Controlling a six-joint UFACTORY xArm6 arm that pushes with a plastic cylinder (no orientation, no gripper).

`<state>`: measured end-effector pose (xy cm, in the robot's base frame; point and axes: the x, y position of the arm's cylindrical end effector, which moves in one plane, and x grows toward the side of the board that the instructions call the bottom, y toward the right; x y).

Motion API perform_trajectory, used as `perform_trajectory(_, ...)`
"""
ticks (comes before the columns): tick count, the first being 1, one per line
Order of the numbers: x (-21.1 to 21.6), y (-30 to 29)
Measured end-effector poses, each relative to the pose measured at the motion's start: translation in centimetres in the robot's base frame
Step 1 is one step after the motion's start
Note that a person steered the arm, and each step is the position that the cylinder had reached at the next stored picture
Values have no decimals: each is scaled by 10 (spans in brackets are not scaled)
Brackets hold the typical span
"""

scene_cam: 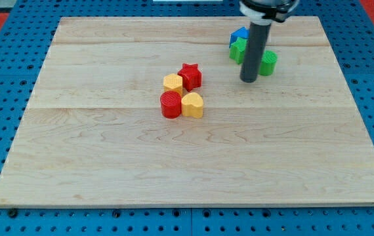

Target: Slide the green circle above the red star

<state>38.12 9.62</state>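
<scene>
The green circle (268,62) lies at the view's upper right, partly behind my rod. My tip (249,80) rests on the board just to the left of and below the green circle, close to it or touching. The red star (190,76) sits near the middle of the board, well to the left of my tip. It is the top piece of a tight cluster.
A yellow hexagon (172,83), a red cylinder (171,104) and a yellow heart (193,105) crowd the red star. A green block (238,50) and a blue block (240,34) sit behind my rod. The wooden board (108,164) lies on a blue pegboard.
</scene>
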Motion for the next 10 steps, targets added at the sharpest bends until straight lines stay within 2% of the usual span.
perform_trajectory(1, 17, -24)
perform_trajectory(2, 15, 31)
perform_trajectory(3, -30, 102)
perform_trajectory(4, -45, 116)
perform_trajectory(5, -45, 150)
perform_trajectory(6, -45, 159)
perform_trajectory(8, -43, 143)
perform_trajectory(10, -33, 58)
